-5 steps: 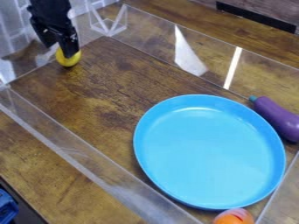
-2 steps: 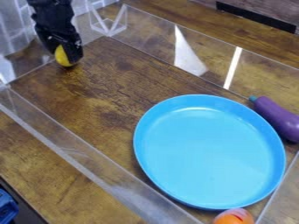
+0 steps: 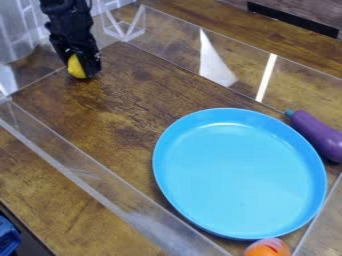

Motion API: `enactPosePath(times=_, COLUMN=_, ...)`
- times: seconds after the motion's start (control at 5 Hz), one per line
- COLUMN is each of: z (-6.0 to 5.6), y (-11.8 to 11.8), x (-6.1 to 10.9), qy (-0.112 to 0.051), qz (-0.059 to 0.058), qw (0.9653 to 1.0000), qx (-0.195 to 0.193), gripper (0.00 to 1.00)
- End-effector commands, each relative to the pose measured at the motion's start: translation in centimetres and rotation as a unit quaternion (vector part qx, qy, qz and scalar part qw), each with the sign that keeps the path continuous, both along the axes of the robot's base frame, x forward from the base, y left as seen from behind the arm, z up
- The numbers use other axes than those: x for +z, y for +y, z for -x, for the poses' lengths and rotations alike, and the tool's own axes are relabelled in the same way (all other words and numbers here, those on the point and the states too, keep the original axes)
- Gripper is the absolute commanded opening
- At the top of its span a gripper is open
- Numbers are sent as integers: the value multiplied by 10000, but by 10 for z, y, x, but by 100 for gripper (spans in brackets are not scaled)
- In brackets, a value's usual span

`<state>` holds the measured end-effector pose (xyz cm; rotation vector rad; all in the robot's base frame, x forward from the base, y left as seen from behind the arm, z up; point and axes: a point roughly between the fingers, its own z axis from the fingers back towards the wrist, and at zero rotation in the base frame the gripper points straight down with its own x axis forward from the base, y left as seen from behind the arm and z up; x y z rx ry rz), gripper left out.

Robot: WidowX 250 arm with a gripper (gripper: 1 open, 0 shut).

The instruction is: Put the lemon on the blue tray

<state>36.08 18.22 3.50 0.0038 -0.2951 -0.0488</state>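
- The dark-brown wooden table (image 3: pixel 127 110) fills the view, fenced by low clear acrylic walls (image 3: pixel 80 165) along its edges
- The large round light-blue plastic tray (image 3: pixel 241 172) with a shallow raised rim lies flat at the near right, nothing resting inside it
- The black robot arm (image 3: pixel 60 15) comes down from the top at the far left, steeply tilted toward the table
- The purple eggplant (image 3: pixel 318 134) lies just beside the tray's far right rim
- The black gripper (image 3: pixel 78 62) sits low over the far left corner, its two fingers reaching down on either side of the fruit; whether they press on it or only flank it I cannot tell
- The small bright-yellow oval lemon (image 3: pixel 78 67) is on the wood between those fingers, well apart from the tray
- The orange round fruit (image 3: pixel 266 248) shows partly at the near edge, just beside the tray's near rim
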Motion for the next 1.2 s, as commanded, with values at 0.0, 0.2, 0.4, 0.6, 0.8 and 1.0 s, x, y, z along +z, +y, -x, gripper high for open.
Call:
enactPosePath(times=0.0, z=-11, y=-6, x=19, qy=-180, qz=-115, qw=9997, qx=-114, gripper=0)
enactPosePath(times=0.2, z=-12, y=-11, x=21, qy=-153, qz=-103, qw=9997, qx=-136, gripper=0)
enactPosePath(times=0.4, z=-13, y=-20, x=26, qy=-130, qz=-93, qw=9997, qx=-187, gripper=0)
enactPosePath(times=0.6, z=-15, y=-25, x=27, qy=-112, qz=-93, qw=9996, qx=-223, gripper=0)
enactPosePath(times=0.8, z=-15, y=-30, x=29, qy=-92, qz=-103, qw=9996, qx=-264, gripper=0)
enactPosePath(times=1.0, z=-16, y=-35, x=32, qy=-70, qz=-112, qw=9995, qx=-299, gripper=0)
